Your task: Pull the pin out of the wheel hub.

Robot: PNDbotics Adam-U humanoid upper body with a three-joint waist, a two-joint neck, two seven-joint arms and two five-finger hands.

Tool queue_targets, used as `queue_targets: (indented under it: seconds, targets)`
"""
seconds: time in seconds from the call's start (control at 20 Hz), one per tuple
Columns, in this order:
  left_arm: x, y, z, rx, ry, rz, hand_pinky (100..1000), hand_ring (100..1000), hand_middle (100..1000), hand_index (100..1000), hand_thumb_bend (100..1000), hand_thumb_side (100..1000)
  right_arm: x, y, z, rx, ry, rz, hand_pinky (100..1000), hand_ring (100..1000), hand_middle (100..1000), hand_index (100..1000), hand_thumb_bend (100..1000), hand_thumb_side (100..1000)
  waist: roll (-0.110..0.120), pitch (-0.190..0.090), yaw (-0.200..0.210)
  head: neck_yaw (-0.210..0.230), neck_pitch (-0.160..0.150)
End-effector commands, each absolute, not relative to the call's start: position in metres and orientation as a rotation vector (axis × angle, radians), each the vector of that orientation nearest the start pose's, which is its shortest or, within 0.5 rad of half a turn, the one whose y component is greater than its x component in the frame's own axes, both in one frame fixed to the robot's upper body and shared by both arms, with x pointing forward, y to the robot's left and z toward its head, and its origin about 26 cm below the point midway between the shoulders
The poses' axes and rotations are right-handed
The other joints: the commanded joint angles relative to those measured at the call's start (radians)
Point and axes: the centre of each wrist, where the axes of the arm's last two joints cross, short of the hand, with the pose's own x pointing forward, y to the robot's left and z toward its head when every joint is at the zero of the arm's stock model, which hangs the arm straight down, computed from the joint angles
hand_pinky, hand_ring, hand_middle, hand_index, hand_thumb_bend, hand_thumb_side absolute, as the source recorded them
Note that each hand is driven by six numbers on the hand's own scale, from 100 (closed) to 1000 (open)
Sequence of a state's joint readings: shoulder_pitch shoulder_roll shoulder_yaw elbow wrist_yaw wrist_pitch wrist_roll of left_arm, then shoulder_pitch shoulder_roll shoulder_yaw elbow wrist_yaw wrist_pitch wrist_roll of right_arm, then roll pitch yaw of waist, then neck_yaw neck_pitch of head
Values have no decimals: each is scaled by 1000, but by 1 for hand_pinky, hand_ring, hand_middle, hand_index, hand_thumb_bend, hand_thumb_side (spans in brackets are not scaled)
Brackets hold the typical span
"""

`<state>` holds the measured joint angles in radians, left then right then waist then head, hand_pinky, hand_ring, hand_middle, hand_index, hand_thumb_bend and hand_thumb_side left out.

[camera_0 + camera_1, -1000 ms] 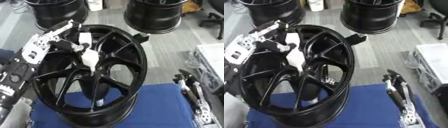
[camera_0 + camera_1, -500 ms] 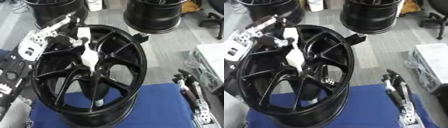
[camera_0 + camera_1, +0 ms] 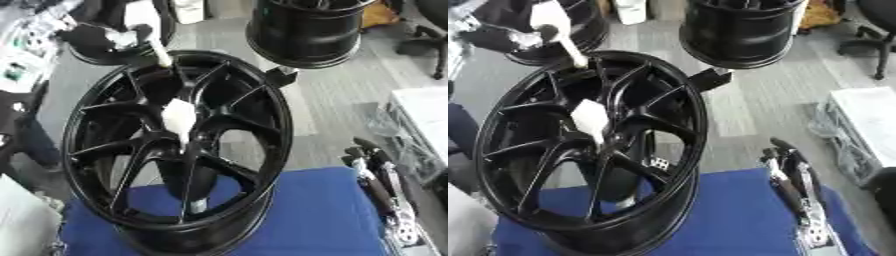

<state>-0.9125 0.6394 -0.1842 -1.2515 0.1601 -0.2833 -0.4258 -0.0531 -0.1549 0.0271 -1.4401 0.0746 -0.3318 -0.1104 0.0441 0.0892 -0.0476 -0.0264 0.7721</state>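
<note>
A black wheel (image 3: pixel 175 150) stands tilted on a blue mat (image 3: pixel 324 215), its open face turned up toward the camera. A white block (image 3: pixel 179 117) sits on the wheel hub at the meeting of the spokes.

Left hand (image 3: pixel 509 35): raised above the far rim at upper left, blurred. It is closed around a white pin (image 3: pixel 557 30), whose slim lower end slants down to just above the rim. The pin is clear of the hub and well apart from the white block.

Right hand (image 3: pixel 794 182): rests at lower right beside the blue mat, fingers up and relaxed, gripping nothing and touching no part of the wheel.

Differences between views: the right eye view shows the left hand's dark fingers around the pin more plainly, and a small pale square (image 3: pixel 658 162) inside the wheel barrel. The left eye view shows the pin's tip (image 3: pixel 162 57) lying over the rim's far edge, and a pale blurred mass (image 3: pixel 26 225) at the lower left corner that the other view shows only in part.

Background: two further black wheels (image 3: pixel 306 30) stand on the grey floor beyond, and a white box (image 3: pixel 868 120) lies at right.
</note>
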Motion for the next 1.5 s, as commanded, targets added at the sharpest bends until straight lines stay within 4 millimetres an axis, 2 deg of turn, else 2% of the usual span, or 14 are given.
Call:
queue_targets:
  seconds: [0.05,0.15,0.3,0.45,0.65,0.7,0.8,0.9,0.95,1.0,1.1,1.2,1.3,1.5]
  targets:
    - [406,344,320,185,-2209,-1031,393,130,192,362,320,236,287,-281,-24,-236,-1838,140,708,653,640,830,100,598,2,-18,7,-16,-2]
    - [391,371,314,238,-2169,-981,392,129,192,362,323,242,286,-283,-25,-245,-1833,139,707,653,640,830,100,600,4,-20,10,-22,-2]
    - [375,402,292,308,-2064,-930,391,125,193,363,331,257,284,-284,-26,-254,-1827,138,707,653,640,830,100,598,5,-21,14,-28,-2]
    - [368,434,245,393,-1877,-878,397,130,200,369,345,266,283,-285,-27,-261,-1823,136,707,653,640,830,100,600,3,-22,17,-30,-2]
    - [363,460,170,485,-1645,-849,401,144,220,386,350,254,284,-283,-27,-254,-1826,138,707,653,641,830,100,598,-3,-20,15,-26,-2]
    - [361,466,151,505,-1593,-832,404,150,235,398,356,254,284,-283,-26,-253,-1827,136,707,653,641,830,100,598,-4,-19,14,-26,-2]
    - [354,476,114,535,-1499,-799,429,198,323,467,400,273,284,-283,-26,-256,-1828,130,707,653,641,830,100,601,-6,-16,13,-27,-2]
    - [347,481,82,546,-1426,-780,498,320,483,601,541,383,284,-283,-26,-259,-1828,126,708,653,641,830,100,604,-7,-13,14,-29,-2]
    - [344,482,65,526,-1398,-785,555,435,595,699,669,521,284,-283,-26,-258,-1829,126,708,654,641,831,100,604,-7,-11,14,-30,-2]
    - [341,482,51,493,-1379,-804,629,567,710,785,768,598,284,-282,-26,-257,-1830,127,708,654,641,830,100,603,-8,-10,14,-32,-2]
    - [335,482,30,427,-1364,-860,708,724,834,884,847,677,285,-281,-25,-252,-1831,129,708,654,641,830,100,601,-11,-9,14,-34,-2]
    - [329,481,15,381,-1367,-894,724,757,873,910,879,714,285,-281,-25,-250,-1832,128,708,653,641,830,100,603,-13,-8,16,-35,-2]
    - [324,480,6,372,-1392,-871,723,759,869,910,870,731,285,-281,-25,-250,-1832,125,708,653,641,830,100,603,-15,-8,18,-36,-2]
    - [316,471,7,358,-1511,-755,710,744,848,882,799,717,285,-281,-25,-252,-1833,120,708,653,641,830,100,602,-15,-8,23,-41,-2]
